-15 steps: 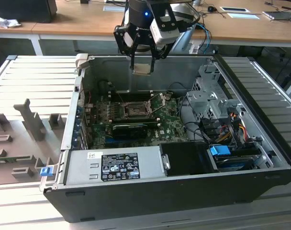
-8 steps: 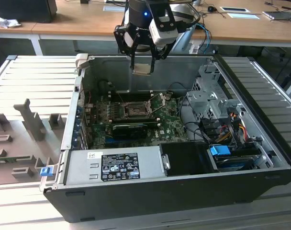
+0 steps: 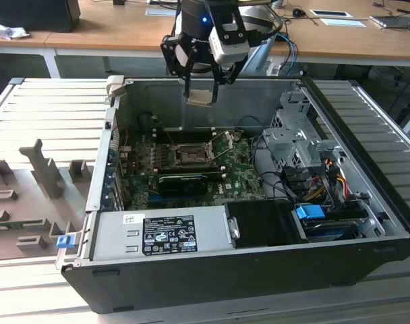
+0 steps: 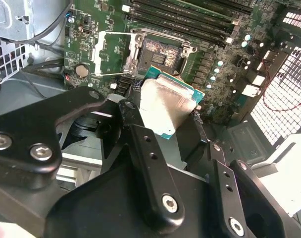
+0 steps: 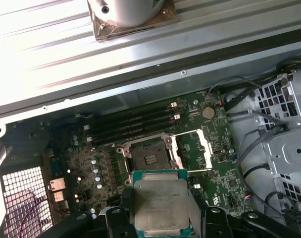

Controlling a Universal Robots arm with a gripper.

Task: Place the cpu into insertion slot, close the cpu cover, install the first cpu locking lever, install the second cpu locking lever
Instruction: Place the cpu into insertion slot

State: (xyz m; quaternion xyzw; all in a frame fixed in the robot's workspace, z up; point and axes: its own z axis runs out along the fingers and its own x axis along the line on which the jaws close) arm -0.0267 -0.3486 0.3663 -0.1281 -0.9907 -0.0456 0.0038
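Observation:
My gripper (image 3: 200, 94) hangs above the motherboard in the open computer case, shut on the cpu (image 3: 199, 97). In both wrist views the cpu (image 4: 166, 105) (image 5: 160, 202) shows its silver-grey metal top and green edge, pinched by its sides between the black fingers (image 4: 129, 115). Below it on the green motherboard lies the insertion slot (image 3: 188, 155) (image 4: 163, 51) (image 5: 147, 153), square, black and uncovered. The cpu cover (image 4: 113, 51) (image 5: 192, 149) is swung open beside the slot. Thin locking levers (image 3: 222, 144) stand raised by the slot.
The case holds a grey power supply (image 3: 162, 233) at the front, a metal drive cage (image 3: 301, 144) with cables on the exterior view's right, and a long black card (image 3: 191, 179) beside the slot. Memory slots (image 5: 135, 125) run along the slot's other side. A grey fixture tray (image 3: 31, 183) lies outside the case.

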